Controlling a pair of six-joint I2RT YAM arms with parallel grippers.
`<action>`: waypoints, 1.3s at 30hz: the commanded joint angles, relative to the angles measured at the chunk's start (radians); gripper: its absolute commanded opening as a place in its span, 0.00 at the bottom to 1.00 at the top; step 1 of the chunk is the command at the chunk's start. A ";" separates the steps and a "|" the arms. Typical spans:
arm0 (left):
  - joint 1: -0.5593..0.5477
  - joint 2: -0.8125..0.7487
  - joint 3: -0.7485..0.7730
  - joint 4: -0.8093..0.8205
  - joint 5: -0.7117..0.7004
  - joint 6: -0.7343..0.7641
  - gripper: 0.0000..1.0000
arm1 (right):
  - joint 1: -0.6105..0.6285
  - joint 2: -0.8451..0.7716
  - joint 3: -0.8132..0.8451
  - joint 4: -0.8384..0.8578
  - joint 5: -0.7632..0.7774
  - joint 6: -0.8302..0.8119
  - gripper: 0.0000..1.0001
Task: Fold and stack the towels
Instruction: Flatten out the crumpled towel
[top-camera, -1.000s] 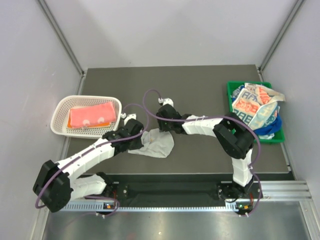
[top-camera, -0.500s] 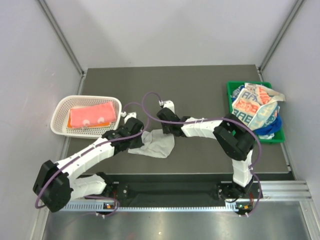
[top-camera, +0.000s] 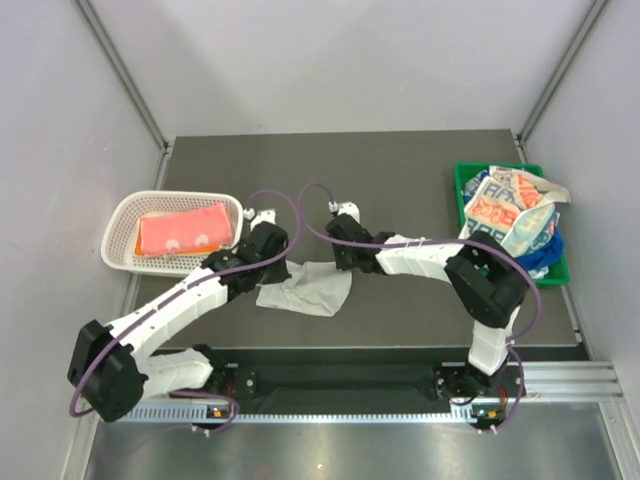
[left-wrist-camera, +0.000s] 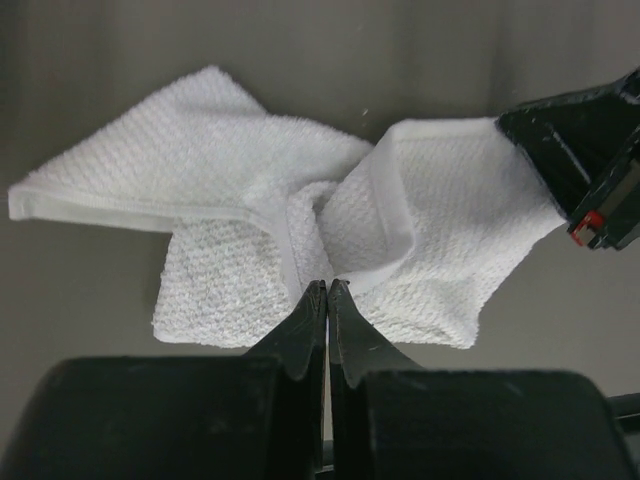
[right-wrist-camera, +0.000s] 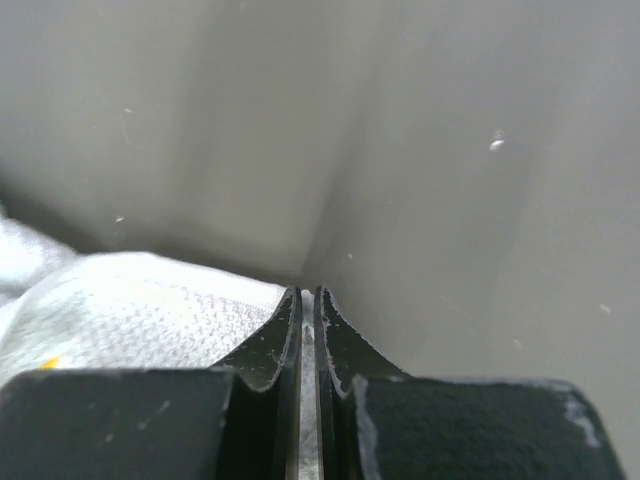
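Observation:
A plain white towel (top-camera: 305, 290) lies crumpled on the dark table between the two arms. My left gripper (top-camera: 270, 278) is shut at its left edge. In the left wrist view the shut tips (left-wrist-camera: 327, 287) pinch the hem of the towel (left-wrist-camera: 230, 190). My right gripper (top-camera: 346, 264) is shut on the towel's upper right corner. White cloth (right-wrist-camera: 150, 320) shows between the right fingertips (right-wrist-camera: 309, 293). That gripper also shows as the black right gripper (left-wrist-camera: 590, 170) at the towel's far corner. A folded pink towel (top-camera: 183, 230) lies on an orange one (top-camera: 140, 250) in the basket.
The white mesh basket (top-camera: 120, 215) stands at the left of the table. A green bin (top-camera: 462, 185) at the right holds a white towel with orange-teal lettering (top-camera: 510, 215) and a blue towel (top-camera: 545, 255). Grey walls close in on both sides.
My right gripper has shut on the towel's corner. My left gripper has moved up with its edge, and the towel is drawn wider between them.

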 joint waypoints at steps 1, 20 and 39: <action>0.006 0.013 0.115 -0.008 -0.036 0.070 0.00 | -0.020 -0.124 0.010 -0.034 -0.024 -0.016 0.00; 0.004 -0.043 0.580 -0.132 0.032 0.366 0.00 | -0.020 -0.682 0.148 -0.140 0.065 -0.194 0.00; 0.003 -0.133 0.849 -0.150 0.308 0.515 0.00 | 0.040 -0.874 0.343 -0.209 -0.016 -0.314 0.00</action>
